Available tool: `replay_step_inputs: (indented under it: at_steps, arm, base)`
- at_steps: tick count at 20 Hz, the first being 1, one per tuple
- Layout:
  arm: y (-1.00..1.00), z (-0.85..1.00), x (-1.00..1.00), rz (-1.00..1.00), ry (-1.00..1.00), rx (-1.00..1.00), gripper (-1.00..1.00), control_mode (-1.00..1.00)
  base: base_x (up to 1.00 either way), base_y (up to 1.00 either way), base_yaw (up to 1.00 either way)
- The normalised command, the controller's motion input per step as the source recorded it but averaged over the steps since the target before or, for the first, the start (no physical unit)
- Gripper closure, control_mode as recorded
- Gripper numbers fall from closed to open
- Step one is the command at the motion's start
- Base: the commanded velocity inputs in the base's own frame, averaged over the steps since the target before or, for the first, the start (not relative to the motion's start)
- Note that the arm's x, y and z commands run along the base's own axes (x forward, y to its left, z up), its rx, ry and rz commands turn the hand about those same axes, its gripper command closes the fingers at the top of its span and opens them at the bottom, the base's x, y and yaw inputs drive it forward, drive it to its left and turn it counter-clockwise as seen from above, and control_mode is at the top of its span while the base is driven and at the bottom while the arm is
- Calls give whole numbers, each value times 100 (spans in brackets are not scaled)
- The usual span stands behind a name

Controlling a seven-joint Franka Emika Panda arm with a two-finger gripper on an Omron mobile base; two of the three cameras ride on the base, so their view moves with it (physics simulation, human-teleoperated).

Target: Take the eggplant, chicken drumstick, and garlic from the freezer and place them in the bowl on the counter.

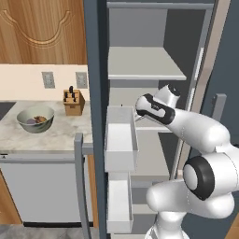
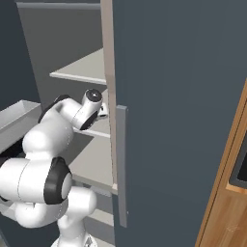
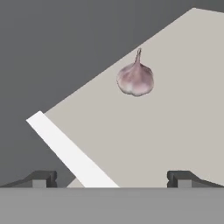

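Observation:
The garlic (image 3: 135, 79), a pale pink-white bulb with its stem up, lies on a light grey shelf (image 3: 175, 131) of the freezer (image 1: 95, 70). My gripper (image 3: 113, 179) is open and faces it from a short way off, with nothing between the fingertips (image 3: 43, 178). In the base views the arm reaches into the open freezer at mid height. On the counter (image 1: 60, 133) to the left stands the grey-green bowl (image 1: 23, 122). Inside it lie the dark eggplant (image 1: 31, 121) and the orange-brown chicken drumstick (image 1: 42, 119).
The freezer's open left door carries translucent white bins (image 1: 120, 135) and a grey bar handle (image 1: 80, 186), between the arm and the counter. A wooden knife block (image 1: 73, 102) stands right of the bowl. The right door (image 2: 183, 120) with its handle (image 2: 121, 164) hems in the arm's right.

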Motion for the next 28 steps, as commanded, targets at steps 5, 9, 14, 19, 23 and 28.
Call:
replay_step_inputs:
  at_steps: [5,9,14,19,23,28]
  arm:
    - [2,0,5,2,-6,0,-100,-100]
    - [20,0,26,0,0,0,-100,-100]
    - [9,0,23,2,0,0,-100,-100]
    - [0,0,9,6,-1,0,-100,-100]
    - [0,0,12,13,-6,0,-100,-100]
    - [8,0,19,9,-2,0,-100,-100]
  base:
    - [0,0,0]
    - [0,0,0]
    - [0,0,0]
    - [0,0,0]
    - [0,0,0]
    - [0,0,0]
